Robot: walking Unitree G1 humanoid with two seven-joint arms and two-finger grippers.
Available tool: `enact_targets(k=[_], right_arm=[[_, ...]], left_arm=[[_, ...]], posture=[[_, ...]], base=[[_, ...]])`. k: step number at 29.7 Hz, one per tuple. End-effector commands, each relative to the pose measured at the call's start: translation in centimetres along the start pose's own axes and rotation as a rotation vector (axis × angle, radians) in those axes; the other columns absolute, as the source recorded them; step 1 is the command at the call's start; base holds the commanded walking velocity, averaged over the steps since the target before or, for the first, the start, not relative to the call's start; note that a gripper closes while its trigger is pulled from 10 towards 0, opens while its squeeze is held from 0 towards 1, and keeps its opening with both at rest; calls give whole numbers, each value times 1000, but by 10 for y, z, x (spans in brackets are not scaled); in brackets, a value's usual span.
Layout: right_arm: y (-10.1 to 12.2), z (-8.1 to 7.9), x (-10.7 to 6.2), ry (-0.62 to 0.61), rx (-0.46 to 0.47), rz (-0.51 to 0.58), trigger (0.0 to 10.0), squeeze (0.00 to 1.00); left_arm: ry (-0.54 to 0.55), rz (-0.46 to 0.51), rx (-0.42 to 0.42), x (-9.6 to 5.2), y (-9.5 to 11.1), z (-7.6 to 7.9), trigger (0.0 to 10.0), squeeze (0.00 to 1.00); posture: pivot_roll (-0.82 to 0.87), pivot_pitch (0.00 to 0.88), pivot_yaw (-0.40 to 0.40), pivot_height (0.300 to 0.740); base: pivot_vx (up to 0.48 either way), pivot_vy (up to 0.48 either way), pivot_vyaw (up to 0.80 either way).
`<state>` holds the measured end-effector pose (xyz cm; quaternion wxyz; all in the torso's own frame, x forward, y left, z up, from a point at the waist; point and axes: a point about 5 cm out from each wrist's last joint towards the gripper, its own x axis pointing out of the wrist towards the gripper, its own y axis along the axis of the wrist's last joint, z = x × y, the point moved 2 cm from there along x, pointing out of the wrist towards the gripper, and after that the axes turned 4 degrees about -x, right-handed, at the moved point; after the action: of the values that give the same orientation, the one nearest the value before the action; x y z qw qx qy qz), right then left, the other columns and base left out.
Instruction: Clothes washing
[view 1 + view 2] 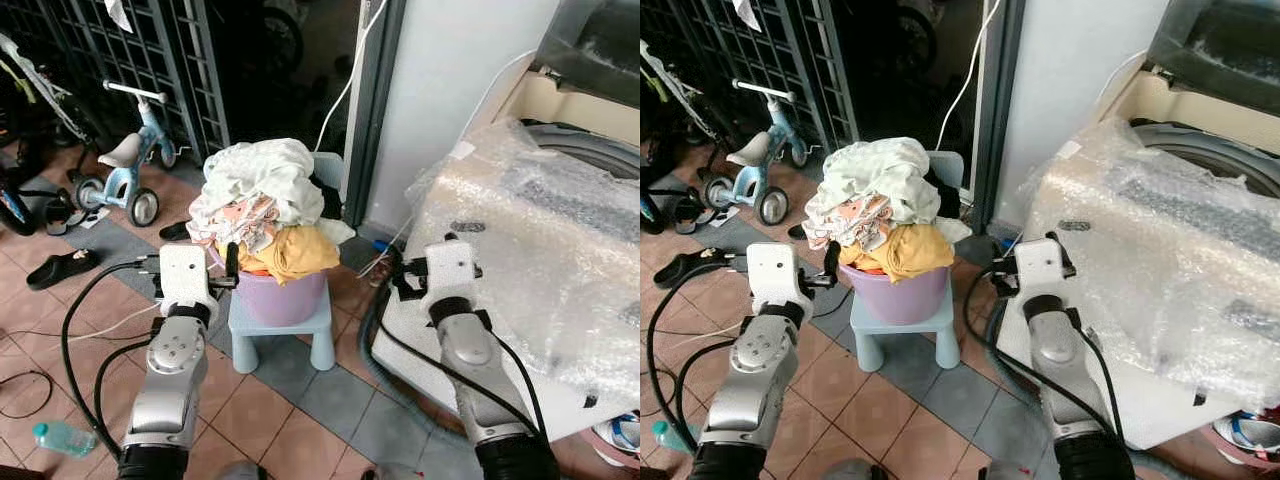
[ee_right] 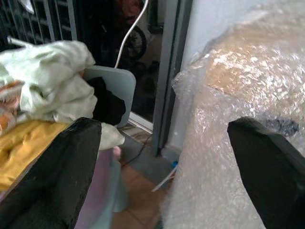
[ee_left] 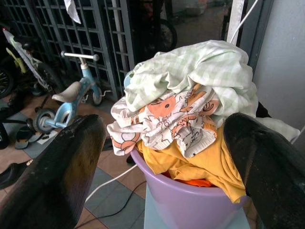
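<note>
You have the heaped laundry in the lilac plastic bucket (image 1: 280,297) on the pale blue stool (image 1: 246,323), your left gripper (image 3: 162,143) and right gripper (image 2: 164,157) both spread wide, empty.

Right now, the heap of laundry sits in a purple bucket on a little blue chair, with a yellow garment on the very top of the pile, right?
Not quite. The left eye view shows a pale green checked cloth on top; the yellow garment hangs lower, over the purple bucket rim. The bucket does stand on the little blue chair.
</note>
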<state>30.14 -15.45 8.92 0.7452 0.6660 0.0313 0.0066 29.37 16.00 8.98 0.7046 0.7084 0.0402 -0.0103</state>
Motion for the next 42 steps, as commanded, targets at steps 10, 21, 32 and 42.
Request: enact_targets(k=[10,21,32,42], right_arm=[[8,1,-5,-68,35,-19,10000,0],[27,-13,0,93,16,57,10000,0],[28,-15,1,120,44,48,10000,0],[32,-17,5,164,-1,60,10000,0]], left_arm=[[19,-24,30,-4,-5,-12,10000,0],[-11,-8,-15,-4,2,-6,10000,0],[0,-19,-36,-7,2,-7,10000,0],[-2,-20,-58,-5,3,-5,10000,0]], posture=[[-44,0,36,740],[-32,0,33,740],[-34,0,24,740],[-38,0,15,740]], base=[[0,0,0],[45,0,259],[329,0,315],[417,81,0]])
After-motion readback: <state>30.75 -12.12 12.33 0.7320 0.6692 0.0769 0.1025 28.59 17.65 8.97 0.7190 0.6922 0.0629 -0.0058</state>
